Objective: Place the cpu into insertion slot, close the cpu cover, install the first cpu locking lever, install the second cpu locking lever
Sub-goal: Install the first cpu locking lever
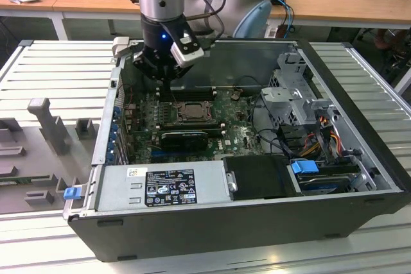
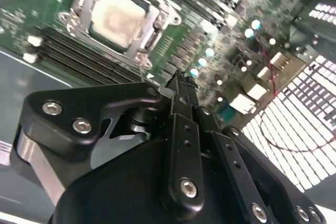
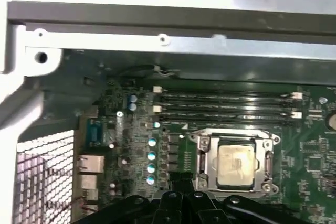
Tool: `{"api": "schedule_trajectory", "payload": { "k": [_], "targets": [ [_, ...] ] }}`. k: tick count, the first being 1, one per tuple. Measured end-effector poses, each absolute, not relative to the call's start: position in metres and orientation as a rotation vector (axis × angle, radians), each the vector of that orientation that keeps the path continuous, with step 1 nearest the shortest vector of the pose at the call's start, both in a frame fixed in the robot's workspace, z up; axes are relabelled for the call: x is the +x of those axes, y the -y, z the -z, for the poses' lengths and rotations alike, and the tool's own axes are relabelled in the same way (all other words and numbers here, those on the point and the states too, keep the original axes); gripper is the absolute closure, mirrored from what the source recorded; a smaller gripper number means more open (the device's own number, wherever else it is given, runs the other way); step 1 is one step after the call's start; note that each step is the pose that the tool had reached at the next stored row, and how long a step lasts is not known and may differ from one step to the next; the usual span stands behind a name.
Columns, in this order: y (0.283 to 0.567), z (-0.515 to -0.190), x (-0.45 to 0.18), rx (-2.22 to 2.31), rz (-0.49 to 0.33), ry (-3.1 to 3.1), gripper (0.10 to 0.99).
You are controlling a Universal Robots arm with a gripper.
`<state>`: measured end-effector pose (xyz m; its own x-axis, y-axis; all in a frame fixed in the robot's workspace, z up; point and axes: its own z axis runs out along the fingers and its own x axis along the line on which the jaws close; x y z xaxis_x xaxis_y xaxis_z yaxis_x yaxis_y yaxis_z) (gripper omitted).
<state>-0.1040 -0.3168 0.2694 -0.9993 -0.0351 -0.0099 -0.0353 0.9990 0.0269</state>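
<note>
Tool [image 2: 180, 81] is hovering pressed together, empty, near cpu [image 3: 235, 165] sitting framed by cpu cover [image 3: 208, 157]; cpu is looking light, stiff, fragile, its edges likely being the safest hold.

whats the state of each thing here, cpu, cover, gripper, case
cpu: seated flat, metal face up
cpu cover: closed down around the cpu
gripper: shut, holding nothing, over the motherboard
computer case: lying on its side, side panel off, inside exposed
</note>
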Motion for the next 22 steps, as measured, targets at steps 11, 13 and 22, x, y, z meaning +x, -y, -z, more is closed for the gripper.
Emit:
{"api": "schedule_trajectory", "payload": {
  "k": [11, 13, 22],
  "targets": [
    [0.290, -0.261, -0.110, -0.054, -0.043, -3.131, 0.980],
    [0.286, -0.261, -0.110, -0.054, -0.043, -3.131, 0.980],
    [0.285, -0.260, -0.087, -0.053, -0.043, -3.132, 0.980]
  ]
}}
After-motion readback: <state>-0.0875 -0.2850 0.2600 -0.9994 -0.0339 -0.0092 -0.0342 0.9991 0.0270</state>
